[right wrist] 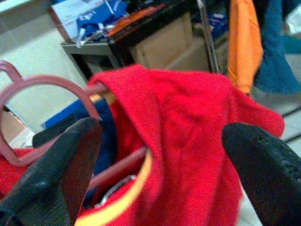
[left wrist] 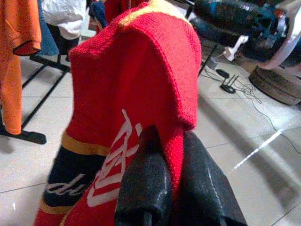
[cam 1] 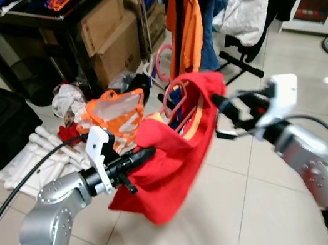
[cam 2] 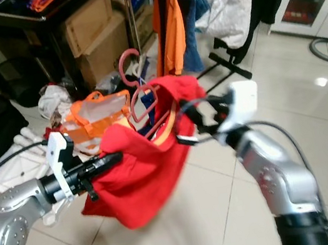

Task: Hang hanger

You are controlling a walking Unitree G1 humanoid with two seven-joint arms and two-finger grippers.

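Black fingers of the left gripper are pinched shut on a fold of the red knitted sweater, holding it up above the tiled floor. The right gripper is at the garment's other shoulder with its fingers spread wide, cloth between them but not clamped. A pink hanger sits inside the neck opening, its hook rising above the collar, so garment and hanger hang together between the two arms.

Ahead stands a clothes rack carrying an orange shirt and other clothes; boxes sit under a dark surface, with a heap of laundry on the floor.

The step in hand looks like getting the open right gripper into place to take hold of the sweater or hanger. To do it well, the right fingers should probably take the hanger itself near the hook, not just cloth, so the hook can be steered. The left grip should keep the sweater from sliding off while the hook is raised over the rail into a free gap beside the orange shirt.
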